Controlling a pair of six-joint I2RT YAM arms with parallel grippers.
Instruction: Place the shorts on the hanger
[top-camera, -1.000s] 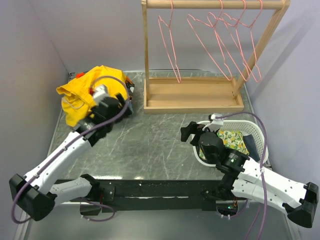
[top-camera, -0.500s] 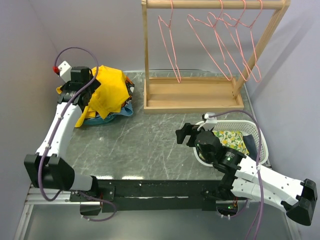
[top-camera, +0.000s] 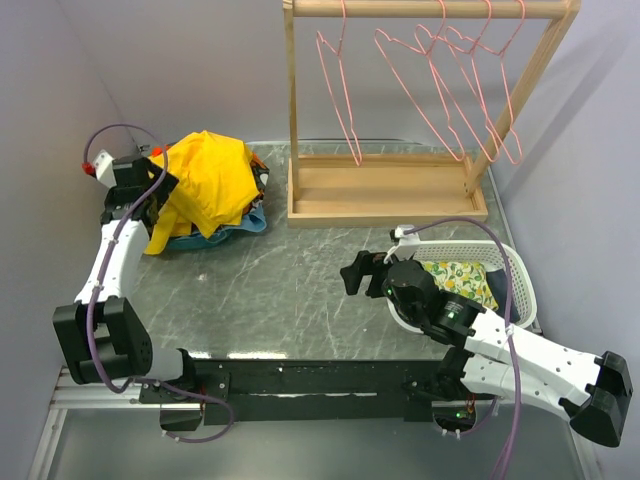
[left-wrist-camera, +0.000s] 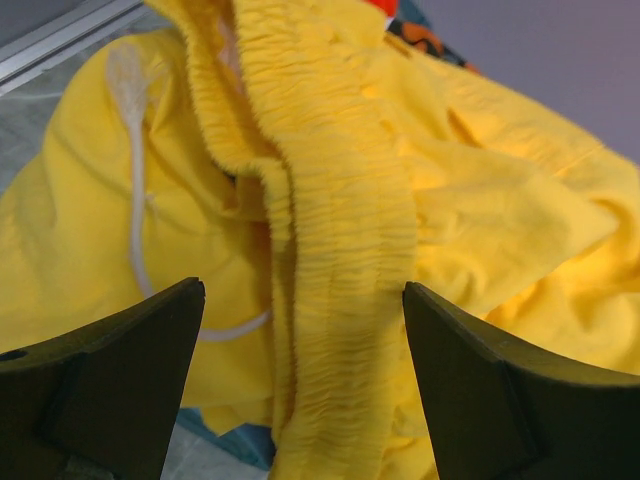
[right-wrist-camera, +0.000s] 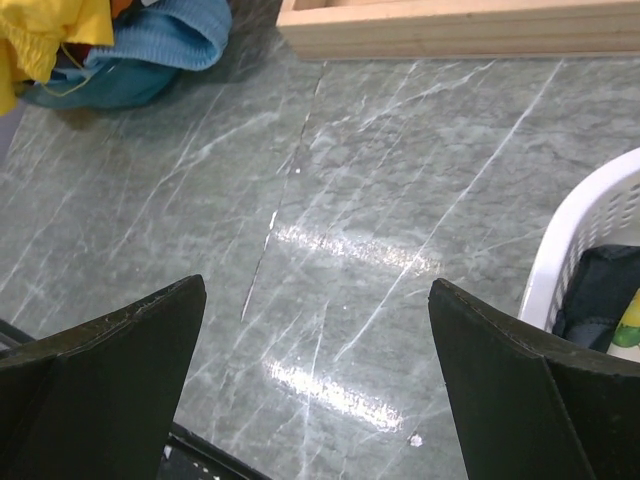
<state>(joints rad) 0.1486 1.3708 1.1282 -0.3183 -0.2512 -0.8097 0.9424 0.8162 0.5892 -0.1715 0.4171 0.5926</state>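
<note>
The shorts (top-camera: 212, 182) lie crumpled, their waistband (left-wrist-camera: 340, 230) running straight away from the wide-open, empty left gripper (left-wrist-camera: 302, 295), just beyond its fingertips.

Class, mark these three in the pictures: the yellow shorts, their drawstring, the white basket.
shorts (top-camera: 215, 180), top external view, on the top fold of yellow fabric.
drawstring (left-wrist-camera: 138, 230), left wrist view, midway along the pale cord.
white basket (right-wrist-camera: 585, 220), right wrist view, on its rim.
</note>
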